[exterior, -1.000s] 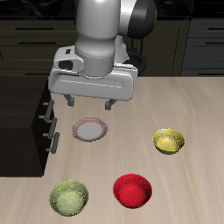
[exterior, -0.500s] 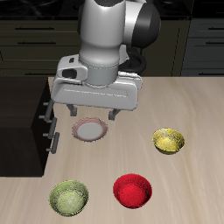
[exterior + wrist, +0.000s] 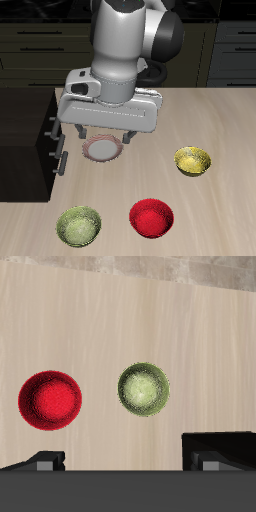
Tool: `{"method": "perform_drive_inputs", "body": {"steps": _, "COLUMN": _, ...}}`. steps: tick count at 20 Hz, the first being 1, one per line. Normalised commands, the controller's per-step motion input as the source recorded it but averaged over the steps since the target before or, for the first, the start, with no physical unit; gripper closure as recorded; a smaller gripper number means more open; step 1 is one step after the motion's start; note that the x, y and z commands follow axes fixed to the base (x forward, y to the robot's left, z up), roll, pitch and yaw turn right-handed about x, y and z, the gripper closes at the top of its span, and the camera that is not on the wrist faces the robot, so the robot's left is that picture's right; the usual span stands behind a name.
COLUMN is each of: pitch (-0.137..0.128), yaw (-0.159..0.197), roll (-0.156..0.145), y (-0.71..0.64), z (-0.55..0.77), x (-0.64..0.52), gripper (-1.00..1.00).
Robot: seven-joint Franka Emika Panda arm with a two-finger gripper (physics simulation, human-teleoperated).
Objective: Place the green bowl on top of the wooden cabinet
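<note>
The green bowl (image 3: 79, 225) sits upright near the table's front edge, olive with a mottled yellowish inside; the wrist view shows the green bowl (image 3: 144, 388) from above. The wooden cabinet (image 3: 24, 135) is the very dark box with silver handles at the table's side. My gripper (image 3: 105, 135) hangs open and empty above the table, farther back than the bowl and well above it. Its dark fingertips (image 3: 218, 448) show at the edge of the wrist view.
A red bowl (image 3: 151, 217) stands beside the green one, also seen as the red bowl (image 3: 49, 399). A yellow bowl (image 3: 193, 160) lies farther back. A white plate with a reddish rim (image 3: 103, 149) sits under the gripper, next to the cabinet.
The gripper has come lower and moved toward the table's front edge, with the arm leaning forward. The bowls and plate have not moved.
</note>
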Motion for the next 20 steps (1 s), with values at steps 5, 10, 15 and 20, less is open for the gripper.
{"method": "perform_drive_inputs", "body": {"steps": 5, "pitch": 0.0, "yaw": 0.01, "roll": 0.001, "y": 0.04, "z": -0.08, "x": 0.16, "gripper": -1.0}}
{"method": "perform_drive_inputs", "body": {"steps": 10, "pitch": -0.005, "yaw": 0.001, "roll": -0.004, "y": 0.04, "z": -0.08, "x": 0.17, "gripper": -1.0}}
{"method": "perform_drive_inputs", "body": {"steps": 15, "pitch": -0.012, "yaw": 0.034, "roll": -0.018, "y": -0.02, "z": -0.11, "x": 0.13, "gripper": -1.0}}
{"method": "perform_drive_inputs", "body": {"steps": 20, "pitch": 0.008, "yaw": 0.017, "roll": -0.014, "y": -0.07, "z": -0.2, "x": 0.07, "gripper": -1.0}}
